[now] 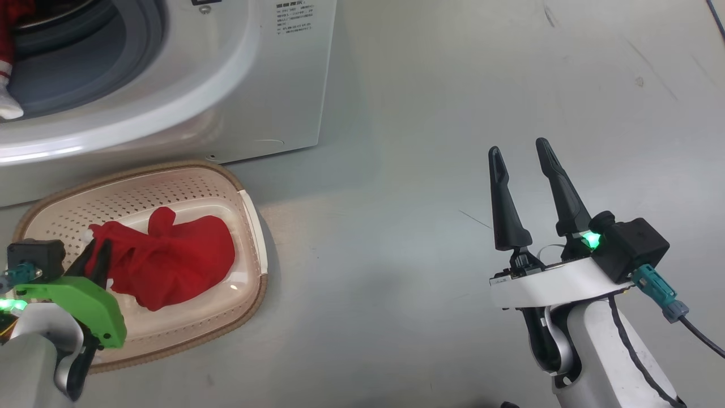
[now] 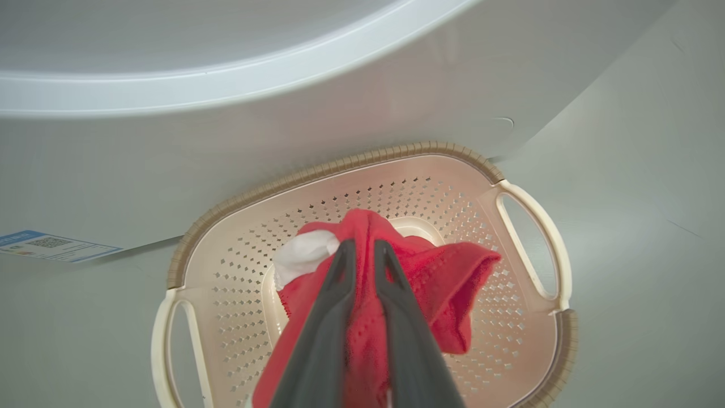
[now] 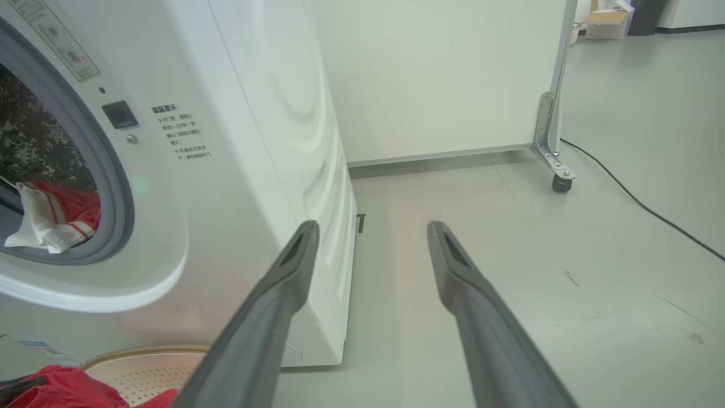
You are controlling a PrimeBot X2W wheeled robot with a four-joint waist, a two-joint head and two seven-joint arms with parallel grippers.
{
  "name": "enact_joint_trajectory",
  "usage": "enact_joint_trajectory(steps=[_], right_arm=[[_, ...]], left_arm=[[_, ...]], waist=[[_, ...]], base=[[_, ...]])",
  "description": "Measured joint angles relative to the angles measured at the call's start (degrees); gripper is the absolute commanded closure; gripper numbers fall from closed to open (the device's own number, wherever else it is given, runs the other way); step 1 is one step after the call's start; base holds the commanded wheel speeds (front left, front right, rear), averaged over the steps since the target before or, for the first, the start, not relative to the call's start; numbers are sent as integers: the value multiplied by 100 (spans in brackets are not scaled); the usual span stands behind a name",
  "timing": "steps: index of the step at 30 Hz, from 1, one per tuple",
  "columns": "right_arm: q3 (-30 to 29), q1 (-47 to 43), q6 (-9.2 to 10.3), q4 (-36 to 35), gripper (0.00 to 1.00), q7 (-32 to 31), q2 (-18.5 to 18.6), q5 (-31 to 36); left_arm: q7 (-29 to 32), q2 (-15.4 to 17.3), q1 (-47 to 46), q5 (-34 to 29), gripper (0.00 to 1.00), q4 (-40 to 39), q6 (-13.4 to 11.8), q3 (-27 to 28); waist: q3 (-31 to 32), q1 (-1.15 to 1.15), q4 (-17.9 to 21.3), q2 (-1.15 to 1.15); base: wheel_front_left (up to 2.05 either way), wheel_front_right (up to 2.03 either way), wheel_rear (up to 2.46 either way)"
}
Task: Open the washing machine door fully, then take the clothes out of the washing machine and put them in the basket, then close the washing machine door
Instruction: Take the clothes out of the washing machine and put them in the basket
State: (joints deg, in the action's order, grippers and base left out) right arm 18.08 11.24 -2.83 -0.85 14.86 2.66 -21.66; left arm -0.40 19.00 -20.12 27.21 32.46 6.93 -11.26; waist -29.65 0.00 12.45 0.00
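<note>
left claw (image 2: 362,245) nipped tight on the red garment (image 2: 447,277), which sags into the basket (image 2: 340,168) right below it, prob so it lands inside on release. right claw (image 1: 518,148) spread wide, empty, parked aside. more clothes (image 3: 62,212) wait in the washer (image 3: 238,170) drum ahead of it.

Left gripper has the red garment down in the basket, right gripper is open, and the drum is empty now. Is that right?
Not quite: the drum is not empty. The right wrist view shows red and white clothes lying inside it. The rest holds: the left gripper is shut on the red garment in the basket, and the right gripper is open.
</note>
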Motion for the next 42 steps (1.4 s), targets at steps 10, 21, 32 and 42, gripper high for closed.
enact_joint_trajectory(steps=[10, 21, 32, 42], right_arm=[[13, 87, 99, -69, 0, 0, -2, -11], [-5, 126, 155, -74, 0, 0, -3, -11], [-53, 130, 153, 19, 0, 0, -3, 2], [-172, 130, 115, 157, 0, 0, -2, 19]], left_arm=[[192, 0, -295, 3, 100, 719, 0, 22], [190, -120, -567, 35, 0, 1207, 0, -26], [-188, -253, -712, 36, 0, 1505, 1, -151], [-1094, -447, -849, 165, 0, 1370, 1, -15]], waist=[[-336, 0, 214, 0], [-410, 0, 242, 0], [-176, 0, 113, 0], [214, 0, -108, 0]], base=[[0, 0, 0], [0, 0, 0], [0, 0, 0], [0, 0, 0]])
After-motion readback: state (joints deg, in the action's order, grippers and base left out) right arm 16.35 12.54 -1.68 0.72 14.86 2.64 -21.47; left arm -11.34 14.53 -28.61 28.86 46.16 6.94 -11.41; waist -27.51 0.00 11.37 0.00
